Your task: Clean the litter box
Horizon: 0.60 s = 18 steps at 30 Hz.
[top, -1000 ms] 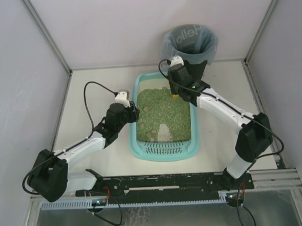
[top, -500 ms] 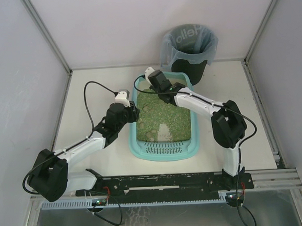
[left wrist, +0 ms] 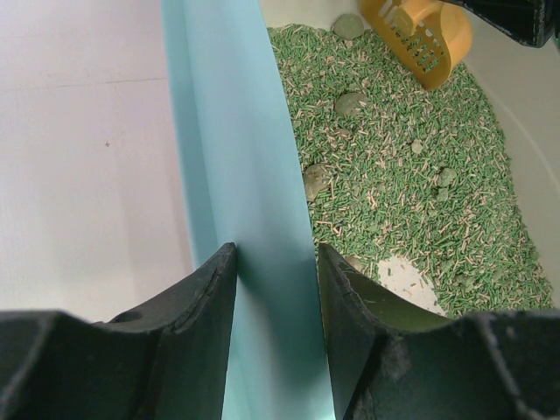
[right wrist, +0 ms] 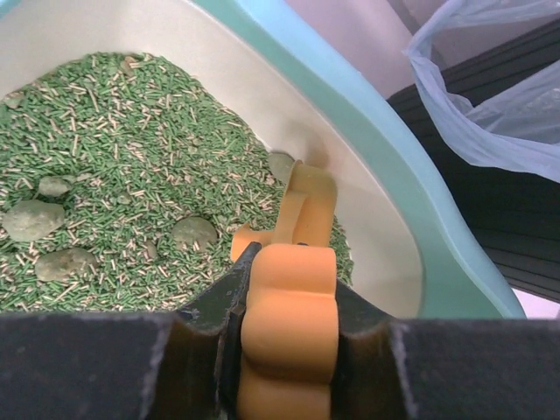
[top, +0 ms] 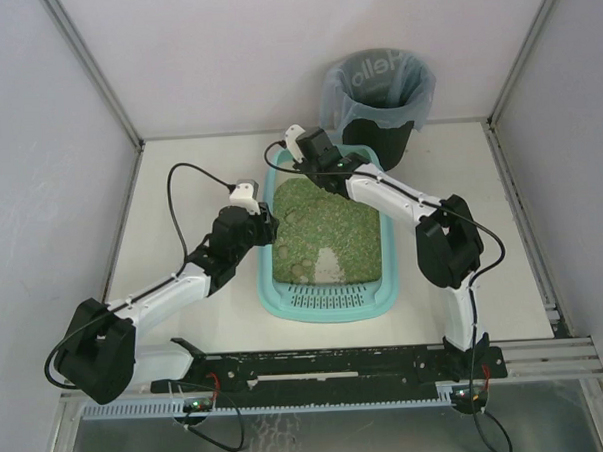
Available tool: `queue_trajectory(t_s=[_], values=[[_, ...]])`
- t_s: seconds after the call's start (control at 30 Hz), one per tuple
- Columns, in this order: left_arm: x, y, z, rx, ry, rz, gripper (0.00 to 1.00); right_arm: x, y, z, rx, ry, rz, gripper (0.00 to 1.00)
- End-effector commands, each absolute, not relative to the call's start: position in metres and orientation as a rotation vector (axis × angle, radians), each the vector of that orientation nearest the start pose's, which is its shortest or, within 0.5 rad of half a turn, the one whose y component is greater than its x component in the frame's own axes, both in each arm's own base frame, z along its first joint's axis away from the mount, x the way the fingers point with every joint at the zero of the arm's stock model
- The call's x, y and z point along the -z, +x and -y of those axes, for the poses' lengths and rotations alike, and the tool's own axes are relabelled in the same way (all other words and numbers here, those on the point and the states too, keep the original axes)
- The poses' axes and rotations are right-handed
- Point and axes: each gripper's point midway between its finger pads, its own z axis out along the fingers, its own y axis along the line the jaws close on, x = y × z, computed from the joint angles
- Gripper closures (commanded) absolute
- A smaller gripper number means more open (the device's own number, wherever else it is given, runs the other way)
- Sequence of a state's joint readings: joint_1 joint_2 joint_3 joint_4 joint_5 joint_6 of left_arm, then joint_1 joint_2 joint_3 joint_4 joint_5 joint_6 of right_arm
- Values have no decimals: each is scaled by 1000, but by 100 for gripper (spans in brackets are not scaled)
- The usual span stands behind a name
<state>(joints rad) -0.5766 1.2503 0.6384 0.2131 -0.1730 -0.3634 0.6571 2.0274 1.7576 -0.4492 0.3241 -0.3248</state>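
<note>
The light-teal litter box (top: 388, 274) lies mid-table with its slotted grille ledge (top: 330, 301) at the near end and green litter (top: 322, 225) inside. My left gripper (top: 266, 231) is partly open around the box's left wall; in the left wrist view the fingers (left wrist: 206, 289) straddle the teal rim (left wrist: 236, 157). My right gripper (top: 321, 163) is at the box's far left corner, shut on an orange scoop (right wrist: 290, 302). The scoop's head (right wrist: 304, 199) is down in the litter by the far wall. Grey-green clumps (right wrist: 194, 230) lie in the litter (right wrist: 105, 131). The scoop also shows in the left wrist view (left wrist: 422, 37).
A round black bin with a grey-blue bag liner (top: 379, 90) stands just behind the box's far right corner, and shows at the right of the right wrist view (right wrist: 490, 105). A bare patch of box floor (top: 328, 265) shows near the grille. Booth walls close in on three sides.
My right arm has swung left from beside the bin to the box's far left corner, carrying the scoop down into the litter. My left arm has not moved.
</note>
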Motion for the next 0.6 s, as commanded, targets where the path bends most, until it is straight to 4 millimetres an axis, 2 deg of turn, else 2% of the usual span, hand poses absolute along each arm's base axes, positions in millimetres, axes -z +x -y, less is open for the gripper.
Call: queue_trajectory(t_s=[0.0, 0.17, 0.33, 0.47, 0.57], values=[[-161, 333, 220, 543, 138, -1953, 55, -177, 471, -304, -24, -897, -2003, 100], [-161, 332, 221, 549, 138, -1955, 55, -183, 461, -308, -116, -934, -1990, 100], [-161, 332, 221, 548, 138, -1953, 55, -200, 441, -308, -210, -970, -1942, 100], [-161, 333, 220, 546, 137, -1955, 55, -226, 422, -302, -317, -977, -1860, 100], [-160, 332, 220, 544, 141, -1956, 55, -249, 409, -290, -377, -954, -1813, 100]])
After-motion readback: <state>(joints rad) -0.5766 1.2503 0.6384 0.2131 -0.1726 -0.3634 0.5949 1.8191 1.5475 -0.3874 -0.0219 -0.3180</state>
